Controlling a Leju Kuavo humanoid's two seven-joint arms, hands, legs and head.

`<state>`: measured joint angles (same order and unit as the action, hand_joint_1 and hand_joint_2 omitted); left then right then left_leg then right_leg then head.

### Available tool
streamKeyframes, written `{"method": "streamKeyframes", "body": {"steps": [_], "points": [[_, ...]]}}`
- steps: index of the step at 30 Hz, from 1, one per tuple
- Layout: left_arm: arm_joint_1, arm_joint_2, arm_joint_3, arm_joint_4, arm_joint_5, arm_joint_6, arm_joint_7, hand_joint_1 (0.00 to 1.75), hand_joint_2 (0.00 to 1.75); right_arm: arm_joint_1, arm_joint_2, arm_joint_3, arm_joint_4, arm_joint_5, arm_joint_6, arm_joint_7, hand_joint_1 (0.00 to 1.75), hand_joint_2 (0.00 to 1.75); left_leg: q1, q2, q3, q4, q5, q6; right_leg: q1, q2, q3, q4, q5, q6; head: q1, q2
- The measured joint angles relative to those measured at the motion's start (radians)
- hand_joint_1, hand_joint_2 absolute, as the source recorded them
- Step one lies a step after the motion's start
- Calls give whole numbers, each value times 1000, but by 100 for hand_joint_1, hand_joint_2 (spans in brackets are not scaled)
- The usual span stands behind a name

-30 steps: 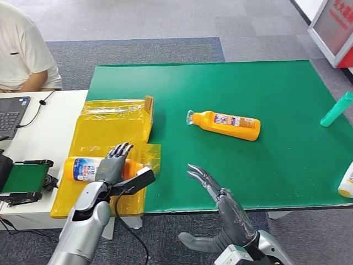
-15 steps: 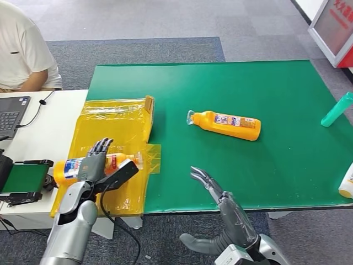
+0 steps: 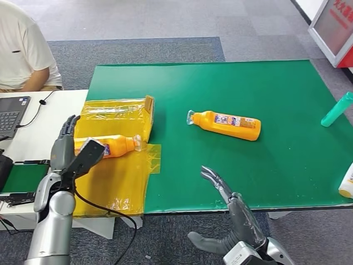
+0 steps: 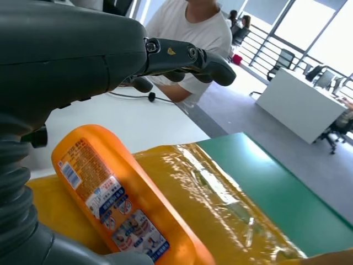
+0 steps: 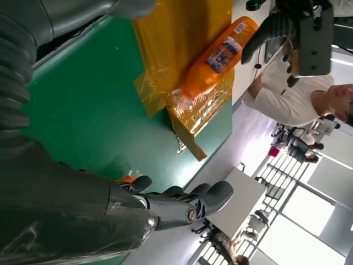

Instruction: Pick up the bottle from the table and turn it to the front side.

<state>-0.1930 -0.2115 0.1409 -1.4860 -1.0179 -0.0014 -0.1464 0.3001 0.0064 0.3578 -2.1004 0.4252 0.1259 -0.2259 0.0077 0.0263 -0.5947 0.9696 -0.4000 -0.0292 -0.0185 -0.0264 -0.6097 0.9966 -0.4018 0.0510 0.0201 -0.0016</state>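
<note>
Bottle point(image 3: 226, 124) glossy orange plastic on green felt, left hand point(image 3: 63, 148), right hand point(image 3: 226, 196) fingers spread, empty

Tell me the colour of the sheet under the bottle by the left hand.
Translucent yellow sheet, clearest in the head view.

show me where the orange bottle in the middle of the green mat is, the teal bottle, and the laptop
orange bottle point(image 3: 226, 125), head view, on its labelled body.
teal bottle point(image 3: 336, 110), head view, mid-body.
laptop point(image 3: 11, 115), head view, on its keyboard.
</note>
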Motion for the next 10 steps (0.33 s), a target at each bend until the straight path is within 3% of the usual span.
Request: {"method": "streamKeyframes", "body": {"steps": [10], "points": [[90, -42, -7, -164, 367, -137, -18, 0, 175, 3, 8, -22, 0, 1, 3, 5, 0, 175, 0, 0, 0, 0, -1, 1, 0, 0, 0, 0, -1, 1, 0, 0]]}}
